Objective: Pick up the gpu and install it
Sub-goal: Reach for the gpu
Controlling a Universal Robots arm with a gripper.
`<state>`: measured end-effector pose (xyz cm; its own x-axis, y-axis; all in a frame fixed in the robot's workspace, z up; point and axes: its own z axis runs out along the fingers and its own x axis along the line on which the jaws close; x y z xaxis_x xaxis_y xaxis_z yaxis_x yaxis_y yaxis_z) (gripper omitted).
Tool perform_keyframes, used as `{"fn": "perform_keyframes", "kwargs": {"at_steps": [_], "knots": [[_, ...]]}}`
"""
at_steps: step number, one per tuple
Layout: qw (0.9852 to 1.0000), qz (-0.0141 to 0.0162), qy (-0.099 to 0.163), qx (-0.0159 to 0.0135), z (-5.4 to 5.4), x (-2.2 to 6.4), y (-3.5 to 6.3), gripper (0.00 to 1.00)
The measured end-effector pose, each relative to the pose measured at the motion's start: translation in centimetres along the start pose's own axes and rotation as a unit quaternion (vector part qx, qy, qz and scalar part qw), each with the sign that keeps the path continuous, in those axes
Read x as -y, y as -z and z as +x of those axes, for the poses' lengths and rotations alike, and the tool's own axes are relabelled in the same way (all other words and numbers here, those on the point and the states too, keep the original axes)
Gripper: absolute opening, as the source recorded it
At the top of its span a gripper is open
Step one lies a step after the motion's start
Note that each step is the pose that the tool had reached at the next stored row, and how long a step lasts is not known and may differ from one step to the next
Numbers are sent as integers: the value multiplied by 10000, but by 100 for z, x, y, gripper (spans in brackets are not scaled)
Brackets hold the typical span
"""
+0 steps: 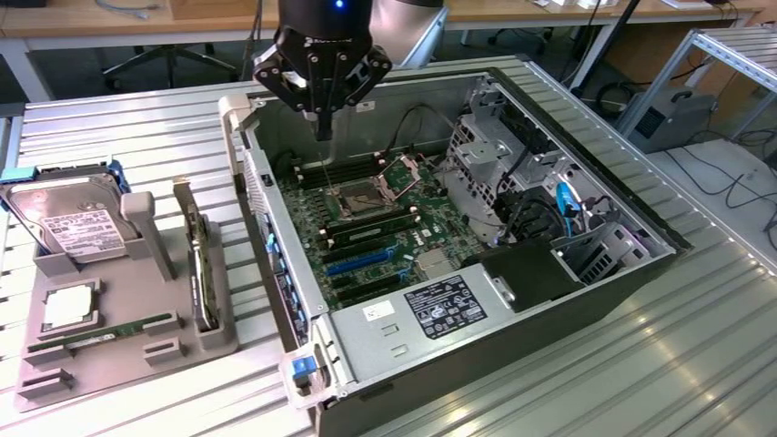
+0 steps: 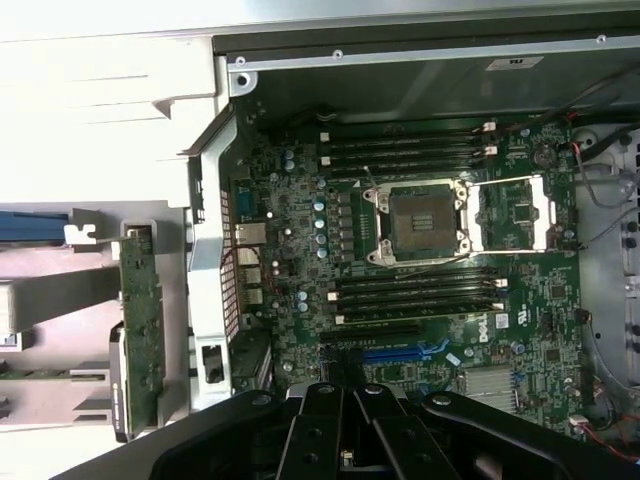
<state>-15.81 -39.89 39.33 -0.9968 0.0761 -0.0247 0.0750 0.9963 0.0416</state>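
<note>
hangs over the open computer case (image 1: 273, 237), above the motherboard (image 1: 391, 238), with jaws pressed together (nothing held between them). leaves the gpu (image 1: 203, 273) well apart from the jaws, outside the case. keeps it standing on edge in a slot of the grey holder (image 1: 73, 364) on the desk (image 1: 146, 118), at the exterior view's left, just beside the case wall. shares that holder with a hard drive (image 1: 73, 223) and a memory stick (image 1: 104, 332).

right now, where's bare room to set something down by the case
Bare ribbed table at the exterior view's left, beyond the grey holder; more at the exterior view's right, in front of the case. Crowded: the holder, with hard drive and gpu, and inside the case.
</note>
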Motion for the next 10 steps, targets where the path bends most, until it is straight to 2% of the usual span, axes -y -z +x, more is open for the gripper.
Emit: {"fn": "perform_keyframes", "kwargs": {"at_steps": [10], "knots": [[10000,4,0,1,52,4,1,11]]}}
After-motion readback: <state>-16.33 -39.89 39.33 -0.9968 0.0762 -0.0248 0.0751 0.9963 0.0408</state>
